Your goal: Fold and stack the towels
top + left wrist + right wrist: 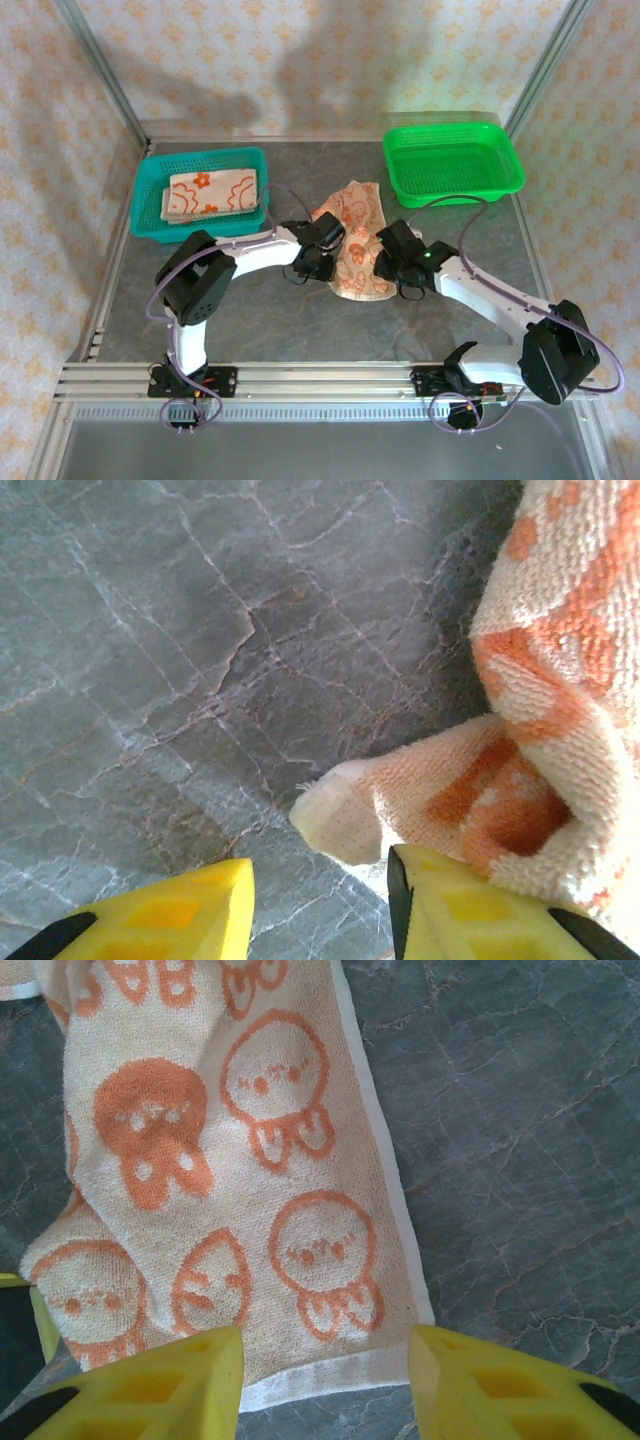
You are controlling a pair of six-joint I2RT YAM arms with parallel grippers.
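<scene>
Terry-cloth towel, cream with orange cartoon faces, rumpled on grey veined tabletop; left pincer apart at its corner; right pincer apart astride its hem.

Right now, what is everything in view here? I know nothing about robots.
loose towel: one, cream with orange prints, rumpled at mid-table between the grippers
folded towels: count unclear, cream with orange flowers, in the teal basket
teal basket: one, teal, back left of the table
green basket: one, bright green, back right
table: one, grey stone look, under it all
walls: cream with orange pattern, behind and beside
left arm, right arm: two, white and black, bolted at the near edge
left gripper: one, yellow fingers, open, at a towel corner
right gripper: one, yellow fingers, open, over the towel's hem
</scene>
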